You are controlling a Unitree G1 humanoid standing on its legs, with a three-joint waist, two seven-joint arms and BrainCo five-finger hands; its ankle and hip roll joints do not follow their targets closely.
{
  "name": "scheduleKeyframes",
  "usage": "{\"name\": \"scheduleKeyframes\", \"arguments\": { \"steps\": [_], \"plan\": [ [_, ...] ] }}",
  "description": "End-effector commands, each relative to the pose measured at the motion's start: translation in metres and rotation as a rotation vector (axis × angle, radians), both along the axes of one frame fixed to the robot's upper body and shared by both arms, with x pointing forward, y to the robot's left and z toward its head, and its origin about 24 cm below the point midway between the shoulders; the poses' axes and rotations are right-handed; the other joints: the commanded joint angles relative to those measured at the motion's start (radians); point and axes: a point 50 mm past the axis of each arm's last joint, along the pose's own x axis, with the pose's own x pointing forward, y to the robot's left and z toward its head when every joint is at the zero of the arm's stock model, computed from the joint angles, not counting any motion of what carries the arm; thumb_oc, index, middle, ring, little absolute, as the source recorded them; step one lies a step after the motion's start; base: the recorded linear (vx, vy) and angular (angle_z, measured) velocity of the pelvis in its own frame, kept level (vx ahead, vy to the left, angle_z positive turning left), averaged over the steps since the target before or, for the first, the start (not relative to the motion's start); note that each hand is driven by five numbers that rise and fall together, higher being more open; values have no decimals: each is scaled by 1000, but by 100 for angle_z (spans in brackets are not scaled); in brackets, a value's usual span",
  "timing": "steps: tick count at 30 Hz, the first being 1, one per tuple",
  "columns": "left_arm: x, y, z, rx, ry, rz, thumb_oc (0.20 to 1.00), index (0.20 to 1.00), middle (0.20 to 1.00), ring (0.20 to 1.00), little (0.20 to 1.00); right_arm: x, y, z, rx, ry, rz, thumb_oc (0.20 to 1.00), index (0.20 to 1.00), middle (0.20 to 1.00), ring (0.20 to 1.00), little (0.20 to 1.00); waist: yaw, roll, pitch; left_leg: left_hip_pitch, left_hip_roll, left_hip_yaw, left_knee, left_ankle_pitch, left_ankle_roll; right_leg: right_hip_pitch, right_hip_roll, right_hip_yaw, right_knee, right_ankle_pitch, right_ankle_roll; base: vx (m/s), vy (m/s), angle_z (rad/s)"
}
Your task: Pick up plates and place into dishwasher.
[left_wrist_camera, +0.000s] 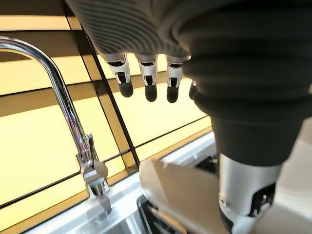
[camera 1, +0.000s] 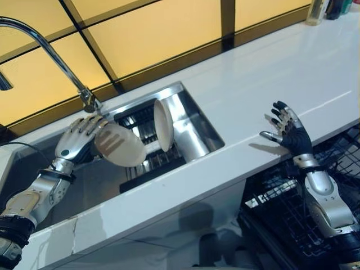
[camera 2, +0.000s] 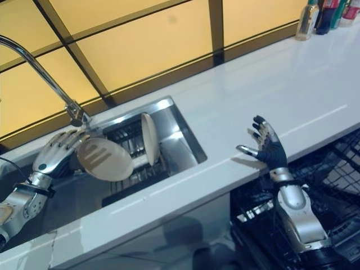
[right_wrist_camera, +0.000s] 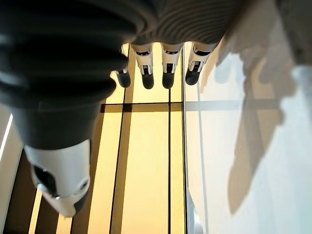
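Observation:
My left hand (camera 1: 77,139) is open beside a cream plate (camera 1: 121,146) tilted at the sink (camera 1: 198,134), its fingers straight. In the left wrist view the thumb (left_wrist_camera: 243,197) lies against the plate (left_wrist_camera: 180,190). A second cream plate (camera 1: 163,125) stands on edge in the dark rack inside the sink. My right hand (camera 1: 289,132) hovers open, fingers spread, above the front edge of the white counter (camera 1: 253,79), its forearm over the open dishwasher's black wire rack (camera 1: 278,211). Its straight fingers (right_wrist_camera: 146,66) show in the right wrist view.
A tall chrome faucet (camera 1: 56,56) arches over the left of the sink, close to my left hand. Yellow wall panels run behind the counter. Bottles (camera 2: 322,14) stand at the counter's far right corner.

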Motion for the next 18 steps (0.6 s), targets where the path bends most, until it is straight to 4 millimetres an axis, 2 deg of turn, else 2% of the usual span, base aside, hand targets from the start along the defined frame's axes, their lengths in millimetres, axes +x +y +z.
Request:
{"name": "scheduleKeyframes", "arguments": {
  "steps": [1, 5, 10, 18],
  "plan": [
    [17, 2, 31, 8, -159, 27, 1000, 1000, 1000, 1000, 1000, 9, 4, 26, -26, -96, 26, 1000, 1000, 1000, 1000, 1000, -9, -59, 5, -184, -76, 25, 186, -103, 56, 14, -135, 1, -117, 81, 77, -139, 46, -19],
    [24, -2, 34, 5, -179, 21, 1000, 1000, 1000, 1000, 1000, 14, 8, 35, -34, -126, 26, 1000, 1000, 1000, 1000, 1000, -12, -58, 39, -212, -73, 32, 194, -93, 51, -17, -133, 6, -108, 88, 73, -85, 35, -5],
    [29, -8, 30, 9, -171, 15, 1000, 1000, 1000, 1000, 1000, 17, 9, 44, -60, -150, 30, 1000, 1000, 1000, 1000, 1000, -19, -52, 74, -246, -73, 37, 215, -86, 45, -56, -139, 10, -91, 93, 68, -49, 58, -7],
    [35, -10, 34, 4, -232, 36, 1000, 1000, 1000, 1000, 1000, 23, 13, 57, -83, -182, 24, 1000, 1000, 1000, 1000, 1000, -26, -44, 120, -292, -74, 37, 236, -73, 36, -110, -138, 18, -67, 97, 58, -35, 43, -1]
  ]
}}
